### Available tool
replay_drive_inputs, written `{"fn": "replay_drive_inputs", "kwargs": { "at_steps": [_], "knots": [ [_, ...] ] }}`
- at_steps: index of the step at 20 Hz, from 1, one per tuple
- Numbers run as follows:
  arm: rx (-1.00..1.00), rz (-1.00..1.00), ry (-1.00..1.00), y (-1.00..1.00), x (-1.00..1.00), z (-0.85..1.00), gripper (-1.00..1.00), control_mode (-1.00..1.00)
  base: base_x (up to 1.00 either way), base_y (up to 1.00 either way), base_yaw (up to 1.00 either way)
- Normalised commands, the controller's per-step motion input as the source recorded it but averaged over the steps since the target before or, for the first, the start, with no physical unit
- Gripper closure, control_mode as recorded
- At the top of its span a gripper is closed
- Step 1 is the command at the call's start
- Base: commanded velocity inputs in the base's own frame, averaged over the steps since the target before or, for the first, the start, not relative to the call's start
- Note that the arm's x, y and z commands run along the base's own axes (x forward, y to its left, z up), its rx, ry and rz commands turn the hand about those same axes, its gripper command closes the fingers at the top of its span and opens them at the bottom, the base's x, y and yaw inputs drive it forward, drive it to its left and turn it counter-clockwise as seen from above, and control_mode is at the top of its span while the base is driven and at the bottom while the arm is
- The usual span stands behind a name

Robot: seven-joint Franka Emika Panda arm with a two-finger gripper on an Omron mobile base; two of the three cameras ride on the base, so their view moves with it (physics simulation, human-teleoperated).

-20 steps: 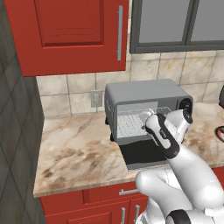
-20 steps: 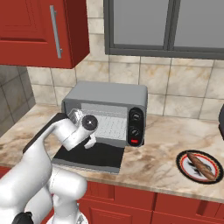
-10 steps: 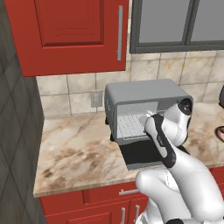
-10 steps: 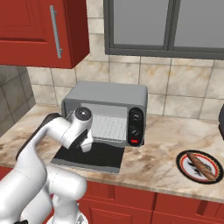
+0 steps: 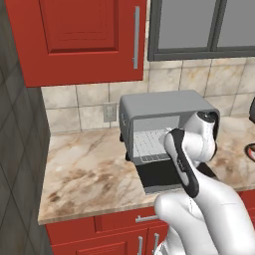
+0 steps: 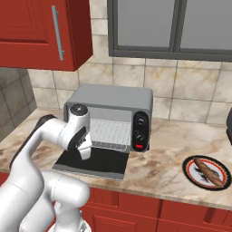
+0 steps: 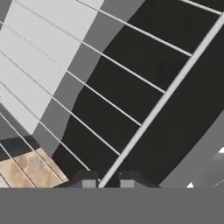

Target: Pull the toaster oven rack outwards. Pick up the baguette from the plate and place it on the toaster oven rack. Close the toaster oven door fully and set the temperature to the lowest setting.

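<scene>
The grey toaster oven (image 6: pixel 108 97) (image 5: pixel 164 104) stands on the counter with its dark door (image 6: pixel 90 164) (image 5: pixel 159 179) folded down flat. Its wire rack (image 6: pixel 111 133) (image 5: pixel 149 144) reaches out past the cavity's mouth. My gripper (image 6: pixel 85 155) points down at the rack's front left corner. In the hand view the rack's thick front bar (image 7: pixel 166 96) runs between my gripper's (image 7: pixel 108 180) two tips, which stand close on either side of it. The baguette (image 6: pixel 208 171) lies on its plate (image 6: pixel 186 168) to the oven's right.
Two round knobs (image 6: pixel 141 121) and a red light (image 6: pixel 140 146) sit on the oven's black right strip. Red cabinets (image 5: pixel 84 35) hang above the marble counter (image 5: pixel 84 169). A dark wall (image 5: pixel 20 149) closes the left side.
The hand has shifted toward the rack's front left corner and lowered onto it. The fingers have drawn together around the front bar. Oven, door and baguette have not moved.
</scene>
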Motion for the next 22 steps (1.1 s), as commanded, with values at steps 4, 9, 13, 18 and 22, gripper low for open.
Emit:
{"fn": "replay_drive_inputs", "kwargs": {
  "at_steps": [4, 9, 13, 18, 22],
  "knots": [
    [0.00, 0.00, -0.02, 0.00, -0.29, 0.00, 1.00, -1.00, 0.00, 0.00, 0.00],
    [0.00, 0.00, -0.08, 0.00, -0.46, 0.27, 1.00, -1.00, 0.00, 0.00, 0.00],
    [0.00, 0.00, -0.04, -0.11, -0.49, 0.69, 1.00, -1.00, 0.00, 0.00, 0.00],
    [0.00, 0.00, 0.00, -0.32, -0.26, 0.56, 1.00, -1.00, 0.00, 0.00, 0.00],
    [0.00, 0.00, 0.00, -0.38, -0.24, 0.24, 1.00, -1.00, 0.00, 0.00, 0.00]
  ]
}}
